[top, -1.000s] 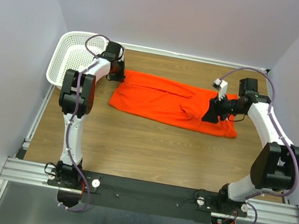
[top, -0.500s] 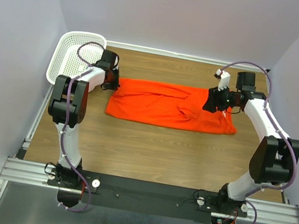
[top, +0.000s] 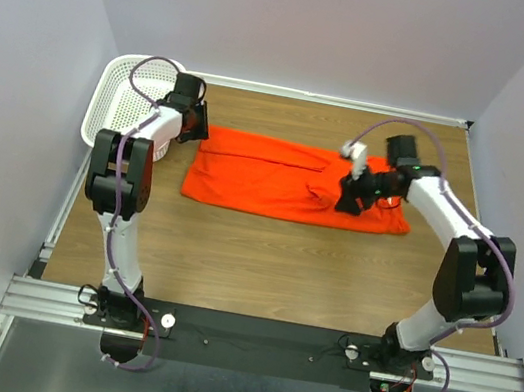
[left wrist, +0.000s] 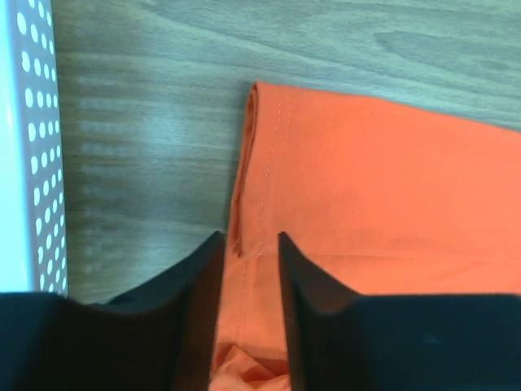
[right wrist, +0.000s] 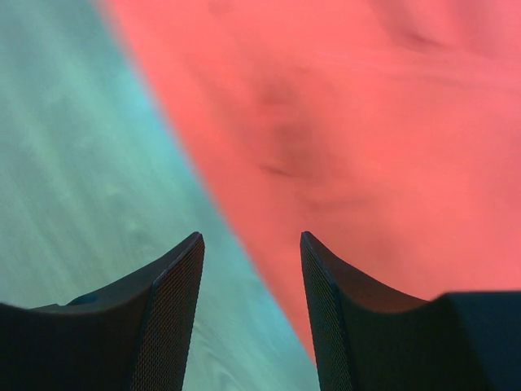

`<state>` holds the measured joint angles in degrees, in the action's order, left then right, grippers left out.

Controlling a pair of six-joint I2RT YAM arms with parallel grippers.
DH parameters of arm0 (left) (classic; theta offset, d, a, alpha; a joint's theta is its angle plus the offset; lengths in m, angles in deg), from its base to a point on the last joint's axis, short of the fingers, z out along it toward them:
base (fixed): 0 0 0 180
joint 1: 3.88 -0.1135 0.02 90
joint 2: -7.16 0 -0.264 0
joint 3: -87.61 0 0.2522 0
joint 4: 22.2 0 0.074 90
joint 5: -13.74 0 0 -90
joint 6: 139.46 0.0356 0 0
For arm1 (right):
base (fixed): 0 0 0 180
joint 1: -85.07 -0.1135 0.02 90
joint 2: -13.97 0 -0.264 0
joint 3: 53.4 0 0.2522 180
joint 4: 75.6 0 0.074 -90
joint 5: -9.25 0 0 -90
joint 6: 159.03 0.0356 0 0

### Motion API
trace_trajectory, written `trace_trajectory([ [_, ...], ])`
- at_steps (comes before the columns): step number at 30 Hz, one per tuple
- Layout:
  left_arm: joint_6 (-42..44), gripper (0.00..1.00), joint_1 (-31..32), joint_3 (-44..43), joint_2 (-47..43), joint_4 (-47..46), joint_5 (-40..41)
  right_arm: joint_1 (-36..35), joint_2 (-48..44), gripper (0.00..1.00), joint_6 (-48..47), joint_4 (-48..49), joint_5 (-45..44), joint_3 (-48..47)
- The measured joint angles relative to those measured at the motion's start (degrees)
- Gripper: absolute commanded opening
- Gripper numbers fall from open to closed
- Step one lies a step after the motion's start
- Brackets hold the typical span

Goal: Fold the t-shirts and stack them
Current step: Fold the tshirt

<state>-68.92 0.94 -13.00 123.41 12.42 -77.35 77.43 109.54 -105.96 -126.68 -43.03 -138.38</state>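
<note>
I see the orange-red t-shirt (top: 295,182) folded into a long flat band on the counter (top: 261,257), towards the far side. A white basket (top: 122,95) sits just past its left end. The left end effector (left wrist: 248,238) is released and straddles the hem. The right end effector (right wrist: 251,238) is released, over the fabric's edge.

Probably a lab test cell: plain walls (top: 313,22), aluminium rail (top: 51,299)
</note>
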Motion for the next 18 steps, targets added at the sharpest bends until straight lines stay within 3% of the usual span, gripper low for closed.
trace_trajectory([
  [6,0.3,0.47,0.0,3.0,-5.2,0.2,-1.3,-20.0,-1.5,0.57,-12.1,1.6,-1.9,8.5],
  [8,0.7,0.48,0.0,5.0,-8.8,-0.4,-1.6,-27.2,-1.5,0.56,-13.1,4.6,-7.1,10.2],
  [14,3.8,0.66,0.0,17.9,-33.7,-5.9,1.5,-41.0,4.3,0.53,-11.5,16.0,-24.9,8.0],
  [18,5.3,0.74,-0.3,26.2,-50.4,-11.4,6.2,-44.1,11.9,0.52,-10.2,21.2,-33.2,3.8],
])
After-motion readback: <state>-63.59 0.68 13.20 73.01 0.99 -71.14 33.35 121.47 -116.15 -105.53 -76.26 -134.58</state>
